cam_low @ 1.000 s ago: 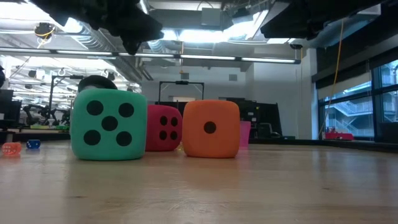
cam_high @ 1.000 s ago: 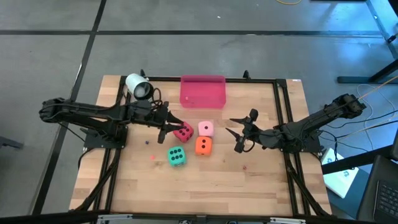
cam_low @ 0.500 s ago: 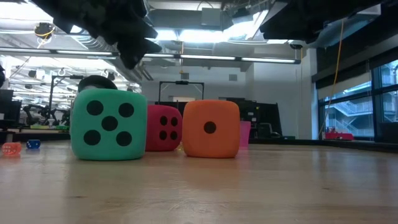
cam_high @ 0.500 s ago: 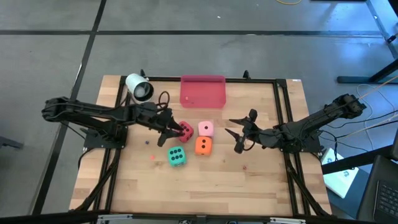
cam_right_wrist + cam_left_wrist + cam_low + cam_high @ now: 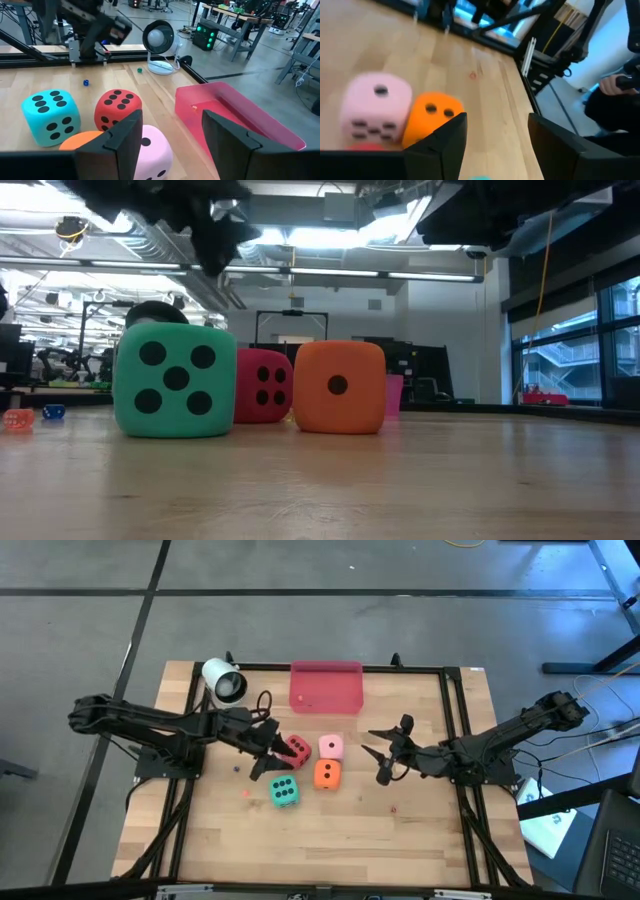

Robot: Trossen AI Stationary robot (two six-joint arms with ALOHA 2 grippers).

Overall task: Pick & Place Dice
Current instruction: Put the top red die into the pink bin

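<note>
While both arms hover over the wooden table point(image 5: 420, 840), four dice sit clustered near its middle.
At twelve o'clock by the far edge lies the pink tray point(image 5: 326, 687). The left gripper point(image 5: 271, 754), fingers spread and holding nothing, hangs just beside the red die point(image 5: 296, 749); the right gripper point(image 5: 383, 753), also spread and empty, waits at three o'clock. The green die point(image 5: 283, 791) lies at seven o'clock, the orange die point(image 5: 326, 774) beside it, the pink die point(image 5: 331, 747) just beyond.

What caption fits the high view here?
Left tool open beside the red die, between it and the green die; right tool waits open, right of the pink and orange dice.
</note>
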